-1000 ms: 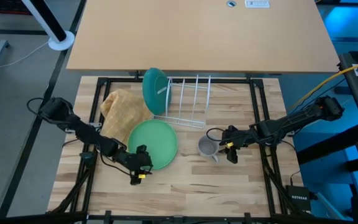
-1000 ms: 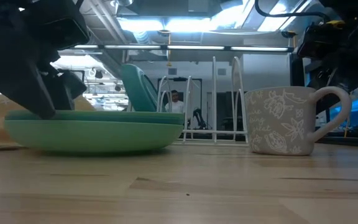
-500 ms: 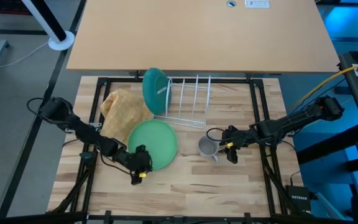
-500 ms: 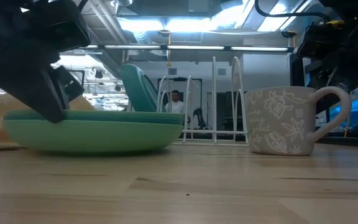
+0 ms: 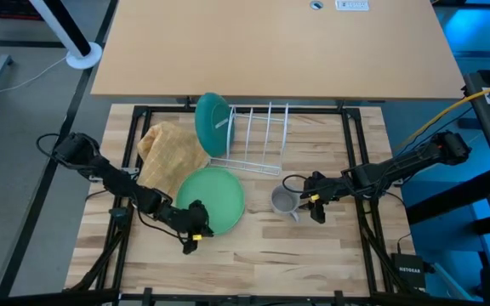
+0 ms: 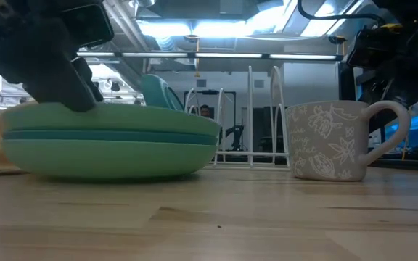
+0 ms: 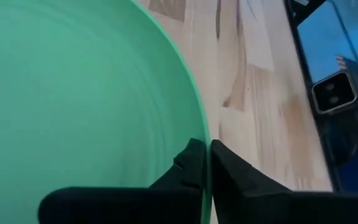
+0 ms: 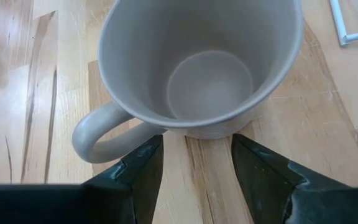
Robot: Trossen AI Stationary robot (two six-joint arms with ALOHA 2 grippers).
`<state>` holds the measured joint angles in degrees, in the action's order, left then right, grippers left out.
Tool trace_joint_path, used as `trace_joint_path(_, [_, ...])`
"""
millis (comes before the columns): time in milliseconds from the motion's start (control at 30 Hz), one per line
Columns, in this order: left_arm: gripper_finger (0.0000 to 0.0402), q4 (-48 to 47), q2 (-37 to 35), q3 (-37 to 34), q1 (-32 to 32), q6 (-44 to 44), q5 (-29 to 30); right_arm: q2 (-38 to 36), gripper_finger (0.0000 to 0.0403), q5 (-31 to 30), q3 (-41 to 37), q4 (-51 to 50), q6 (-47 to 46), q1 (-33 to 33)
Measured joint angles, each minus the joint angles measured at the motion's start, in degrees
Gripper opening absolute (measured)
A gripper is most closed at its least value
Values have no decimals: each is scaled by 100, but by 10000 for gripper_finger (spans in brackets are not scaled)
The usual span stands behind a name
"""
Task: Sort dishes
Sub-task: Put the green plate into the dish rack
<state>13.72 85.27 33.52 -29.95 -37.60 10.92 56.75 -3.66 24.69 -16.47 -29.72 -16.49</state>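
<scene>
plates (image 5: 211, 197) left of mug (image 5: 282, 201), rack (image 5: 258, 136) behind

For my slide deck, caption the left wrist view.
Left gripper shut on the rim of the light green plate above the wooden table.

light green plate (image 5: 209, 197), grey floral-patterned mug (image 6: 332, 140), tan cloth (image 5: 170, 144)

In the left wrist view the light green plate (image 7: 73, 93) is cut off by the picture's edges, and the lower plate (image 6: 107, 161) beneath it stays hidden
</scene>
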Motion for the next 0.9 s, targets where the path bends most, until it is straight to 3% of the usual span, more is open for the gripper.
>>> trace_joint_path(433, [2, 1550, 0, -2, 0, -180, 23, 2, 195, 2, 0, -2, 1, 0])
trace_joint_path(900, [0, 3087, 0, -2, -4, -99, 728, 2, 195, 2, 0, -2, 1, 0])
